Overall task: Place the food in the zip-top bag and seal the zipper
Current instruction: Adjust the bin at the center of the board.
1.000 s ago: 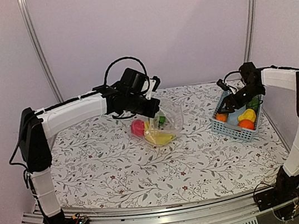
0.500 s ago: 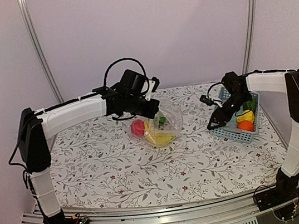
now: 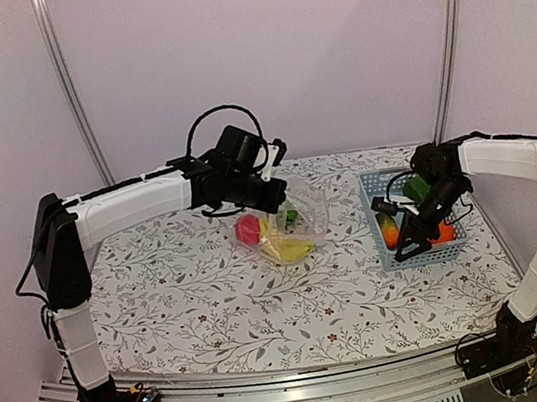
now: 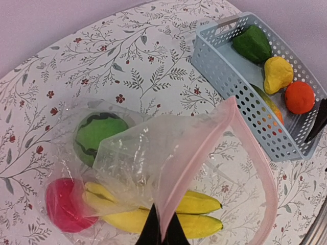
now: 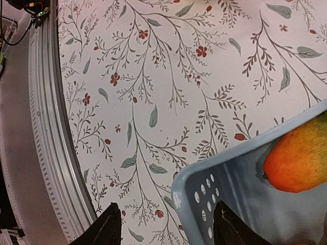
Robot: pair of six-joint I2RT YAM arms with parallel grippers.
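White worktop: we see the white, leaf-and-berry printed worktop (image 3: 194,313) bare along its near edge, with all the task's things lying further back.
Right jaws: spread wide and gripping nothing. Their black fingertips (image 5: 111,227) straddle the near-left corner of the light-blue slotted plastic basket (image 3: 372,208).
Basket contents: an orange-and-yellow mango-like toy (image 5: 299,158), a round orange piece (image 4: 299,97), a lumpy yellow piece (image 4: 278,74) and a dark green piece (image 4: 251,43) lie loose inside.
Bag: the clear crinkly zip-top bag (image 4: 127,153) lies mid-worktop, left of the basket and apart from it. It holds yellow toy bananas (image 4: 194,204), a pink-red ball (image 4: 64,204) and, as it seems to us, a green striped round piece (image 4: 99,132).
Left jaws: pinched on the bag's pink-tinted zipper strip (image 4: 204,153), lifting one lip so the mouth gapes towards the basket.
Step, as we judge it: fetching the next toy from the basket. We would lift the right jaws off the rim, centre them over a single piece and close across its narrow side. We would keep the left pinch high and steady so the mouth stays wide. Sealing is not yet due.
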